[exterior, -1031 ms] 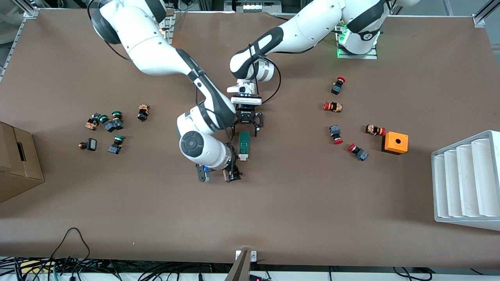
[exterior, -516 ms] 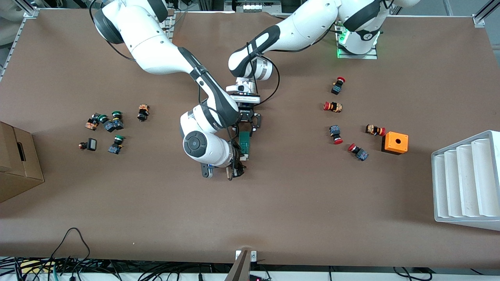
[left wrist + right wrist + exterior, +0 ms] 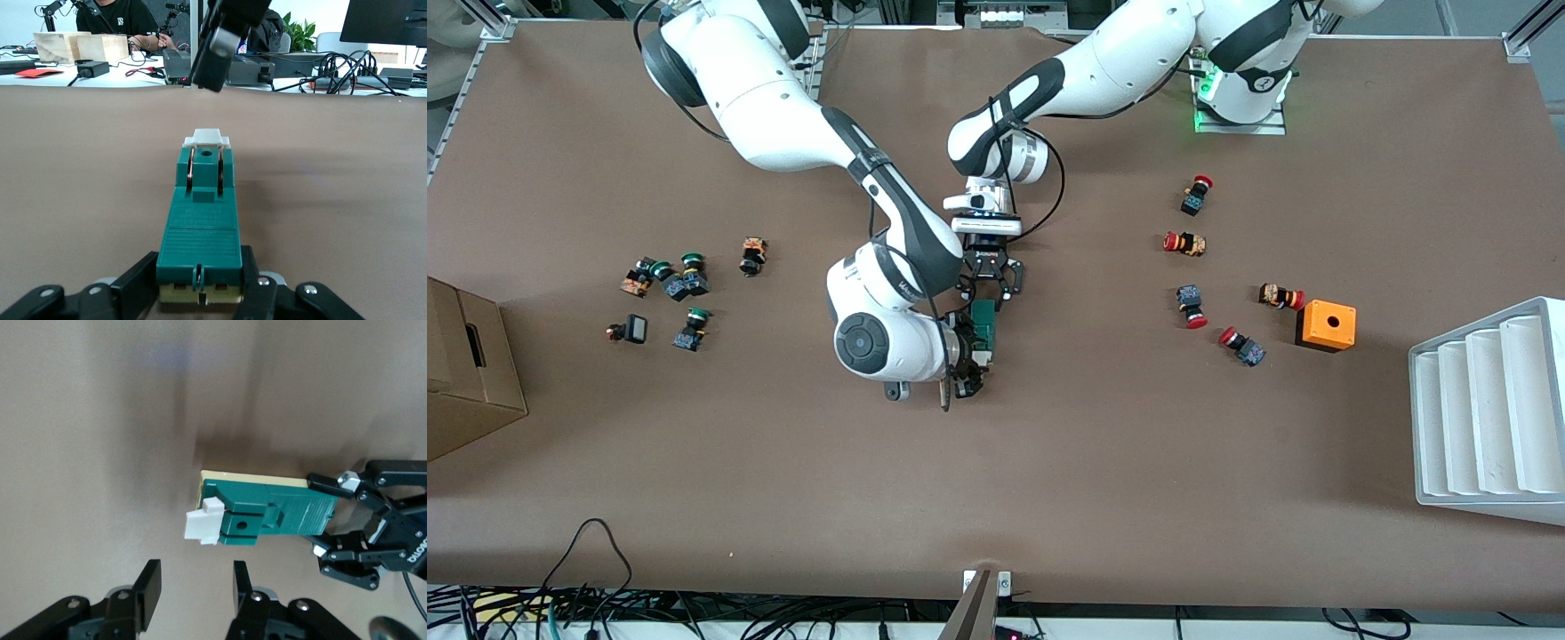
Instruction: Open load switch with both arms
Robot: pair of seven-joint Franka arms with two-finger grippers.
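Left gripper (image 3: 200, 293) fingers (image 3: 137, 287) clamped on load switch (image 3: 202, 220); right gripper (image 3: 193, 590) fingers apart.

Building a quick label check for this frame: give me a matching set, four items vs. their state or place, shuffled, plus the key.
Items:
1. left gripper
2. right gripper
3. load switch
4. orange box

States or places:
A. lying on the table mid-way between the arms, white tab at its end nearer the front camera
B. open, fingers apart, just off the switch's white tab end
C. toward the left arm's end of the table, hole facing up
D. shut on the green end of the switch

Pairs: 1-D, 2-B, 3-A, 4-C
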